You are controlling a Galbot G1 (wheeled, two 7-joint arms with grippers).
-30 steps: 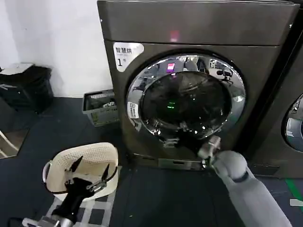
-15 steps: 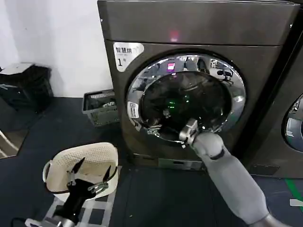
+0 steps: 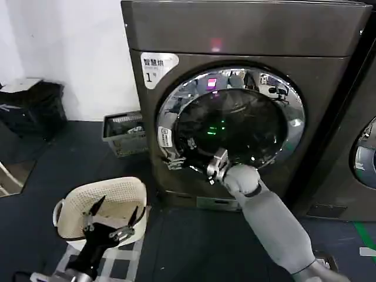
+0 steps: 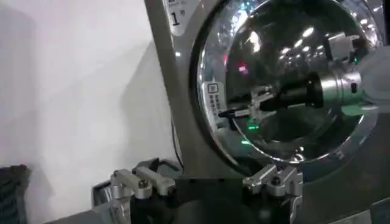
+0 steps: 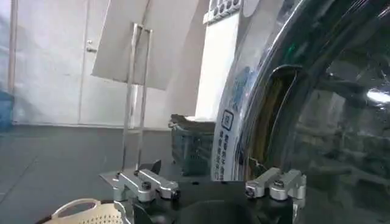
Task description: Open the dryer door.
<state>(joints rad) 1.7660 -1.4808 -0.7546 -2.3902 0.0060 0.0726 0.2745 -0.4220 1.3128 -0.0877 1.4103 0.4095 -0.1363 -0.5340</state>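
The big dark grey-bronze front-loading dryer (image 3: 247, 100) is seen with its round chrome-ringed tinted-glass door (image 3: 230, 120) shut. The right gripper (image 3: 189, 154), fingers parted, is held at the door's lower-left rim. The left gripper (image 3: 111, 212), spread, hangs over a cream perforated basket (image 3: 111, 191).

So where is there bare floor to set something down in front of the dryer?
Bare dark floor lies between the white basket and the dryer, and left toward the grey crate. It is crowded at the dryer door, where the right claw works.
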